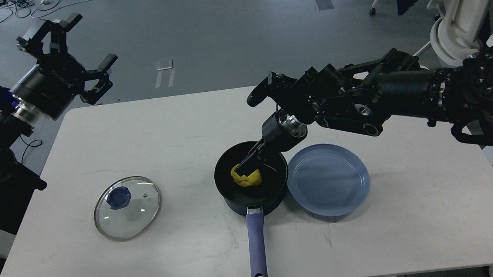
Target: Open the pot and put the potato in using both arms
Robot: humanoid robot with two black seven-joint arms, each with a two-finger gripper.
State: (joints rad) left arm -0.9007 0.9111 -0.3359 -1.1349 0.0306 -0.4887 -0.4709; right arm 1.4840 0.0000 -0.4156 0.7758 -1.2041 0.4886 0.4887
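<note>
The dark navy pot (232, 196) stands uncovered at the table's middle, its blue-purple handle (257, 244) pointing toward me. The yellow potato (247, 178) lies on the pot's black bottom. My right gripper (249, 166) reaches down into the pot from the right. Its dark fingers stand just over the potato's top and seem to have let go of it. My left gripper (69, 56) is open and empty, held high off the table's far left corner.
The glass lid with a blue knob (128, 207) lies flat on the table at front left. A flat blue-grey plate (329, 178) touches the pot's right side. The white table (156, 129) ends close behind my right arm.
</note>
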